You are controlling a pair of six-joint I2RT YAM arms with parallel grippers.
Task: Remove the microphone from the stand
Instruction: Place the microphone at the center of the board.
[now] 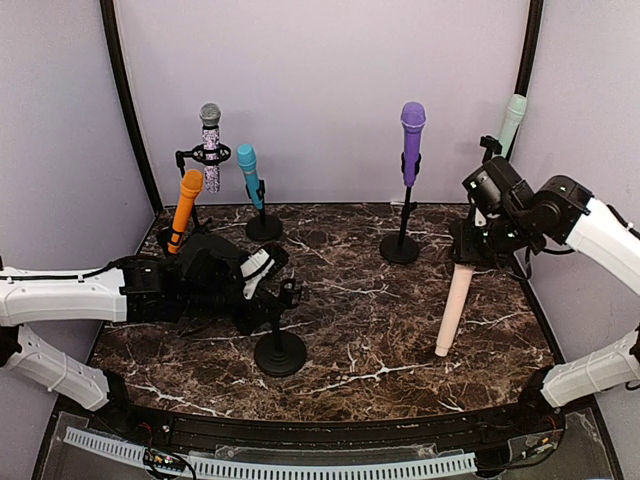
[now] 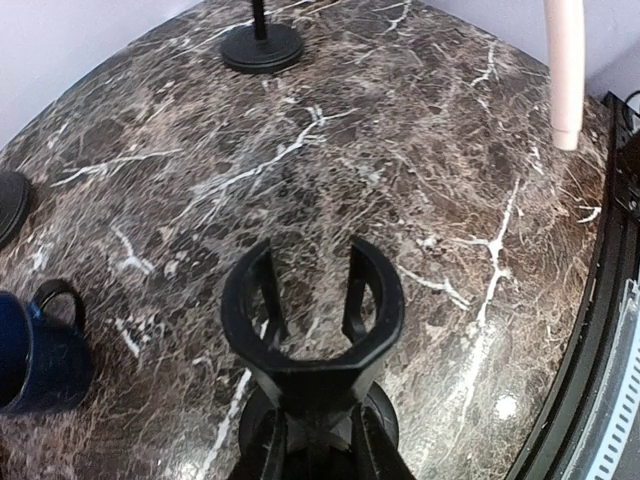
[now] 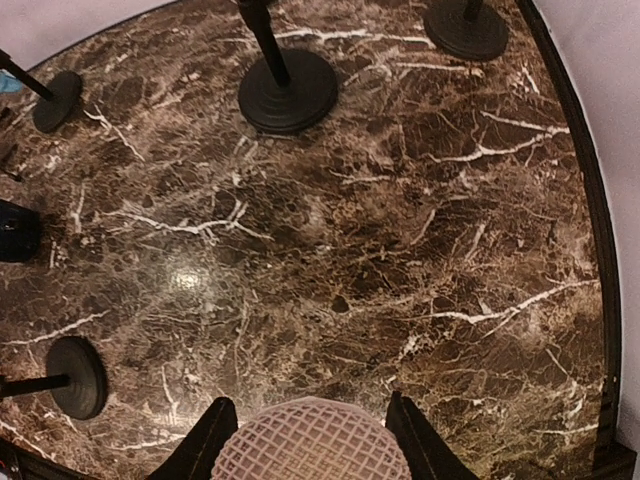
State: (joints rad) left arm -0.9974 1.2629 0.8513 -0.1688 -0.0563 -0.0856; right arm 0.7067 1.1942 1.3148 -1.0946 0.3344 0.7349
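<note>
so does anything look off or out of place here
Only the pale pink microphone: it is off any stand, hanging handle-down from the right pincer. The near stand, gripped by the left pincer, has an empty clip. Nothing looks spilled or broken.

Bright, even overhead light leaves small glare spots on the glossy brown marble tabletop [image 3: 185,281]; wrist views bow at edges.
</note>
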